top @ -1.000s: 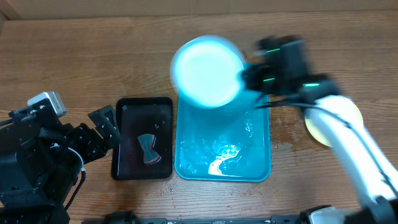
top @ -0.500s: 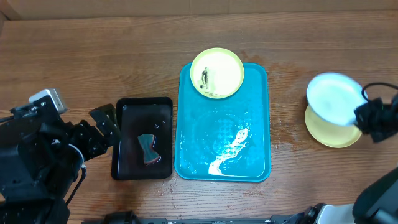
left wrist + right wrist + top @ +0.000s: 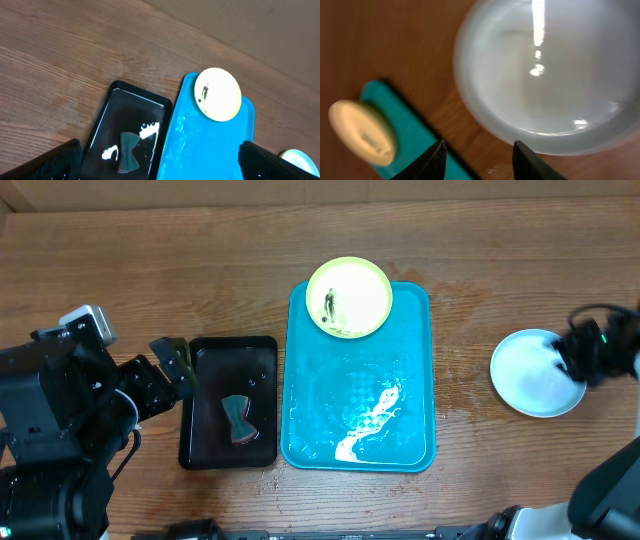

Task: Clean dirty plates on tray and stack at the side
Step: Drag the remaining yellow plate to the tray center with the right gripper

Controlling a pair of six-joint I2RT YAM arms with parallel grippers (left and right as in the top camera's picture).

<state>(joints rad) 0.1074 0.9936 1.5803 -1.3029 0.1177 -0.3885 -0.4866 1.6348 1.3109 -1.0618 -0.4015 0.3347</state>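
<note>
The yellow-green plate [image 3: 348, 298], smeared dark, is seen at the far end of the tray [image 3: 410, 435]. The light blue plate [image 3: 528, 375] is set on another yellow plate at the right, beneath the right gripper [image 3: 570, 362], whose fingers are spread apart. The left gripper [image 3: 172, 368] is likewise held apart.

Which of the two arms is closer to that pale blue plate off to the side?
Right. The right gripper is at the light blue plate's right edge; the left gripper is far off on the other side, beside the black tray.

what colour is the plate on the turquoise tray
The plate is pale yellow-green with a dark smear, clearest in the overhead view.
</note>
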